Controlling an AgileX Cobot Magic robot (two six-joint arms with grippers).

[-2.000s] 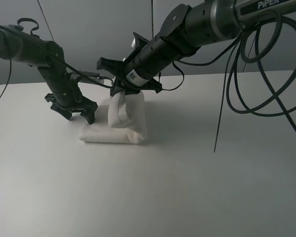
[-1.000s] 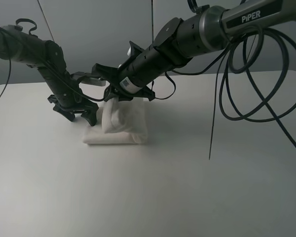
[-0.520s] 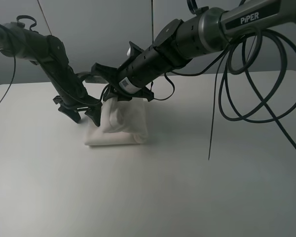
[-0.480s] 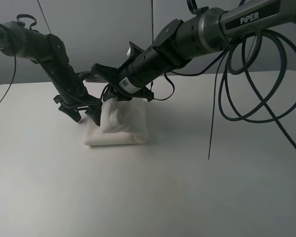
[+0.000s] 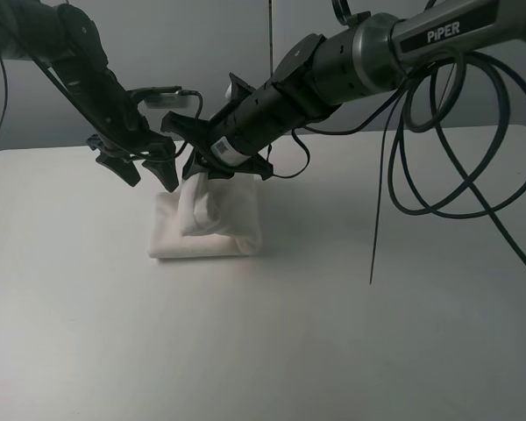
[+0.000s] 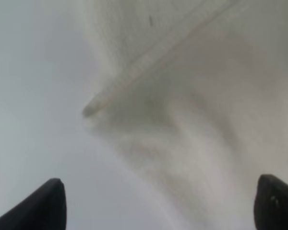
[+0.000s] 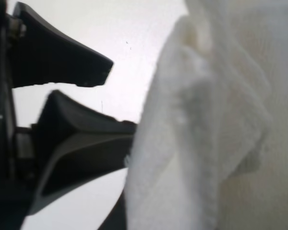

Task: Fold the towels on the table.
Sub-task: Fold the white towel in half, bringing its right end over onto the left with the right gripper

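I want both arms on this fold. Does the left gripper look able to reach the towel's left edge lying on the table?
Probably yes: the left gripper hangs open just above that side of the towel, with nothing between; the right gripper pinches the raised fold beside it.

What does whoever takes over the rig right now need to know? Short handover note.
Grippers: left gripper is open and empty, hovering over the towel's left edge. The right gripper is shut on the towel, holding a bunched layer up off the pile.
Position: the towel is left of centre on the table, toward the far edge.
Done: it looks folded down to a small thick stack.
Left: probably lay the raised layer over, release and flatten.
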